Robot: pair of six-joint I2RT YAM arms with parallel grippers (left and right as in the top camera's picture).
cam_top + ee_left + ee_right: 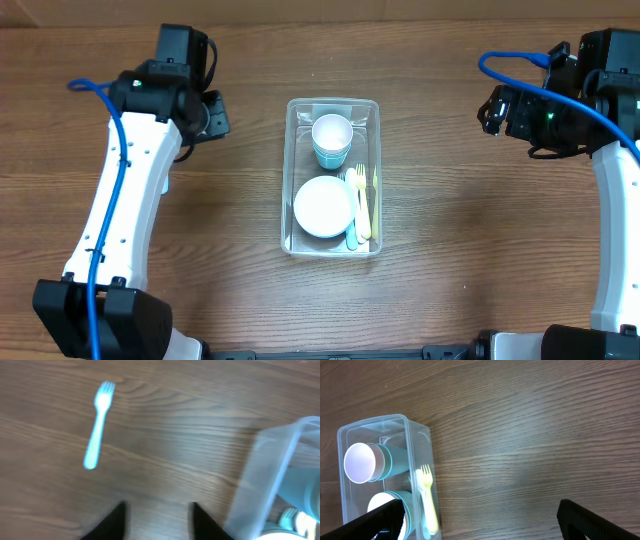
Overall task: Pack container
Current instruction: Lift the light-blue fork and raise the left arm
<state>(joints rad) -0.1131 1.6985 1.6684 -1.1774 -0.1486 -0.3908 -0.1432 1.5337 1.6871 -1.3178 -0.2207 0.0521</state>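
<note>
The clear plastic container (288, 170) stands mid-table. It holds a teal cup (332, 138), a white bowl (323, 207), a yellow fork (364, 200) and a teal utensil (352, 225). My left gripper (217, 117) hovers left of the container, open with nothing between its fingers (116, 521). In the left wrist view a light blue fork (97, 425) lies on the wood ahead of the gripper (157, 516), with the container's corner (270, 470) at the right. Far to the right my right gripper (491, 108) is wide open and empty (480, 522). Its view shows the container (422, 442) at the left.
Bare wooden table lies on both sides of the container. Only a bit of the blue fork shows in the overhead view, where the left arm (125, 200) covers that stretch of table. The right arm (615, 220) runs along the right edge.
</note>
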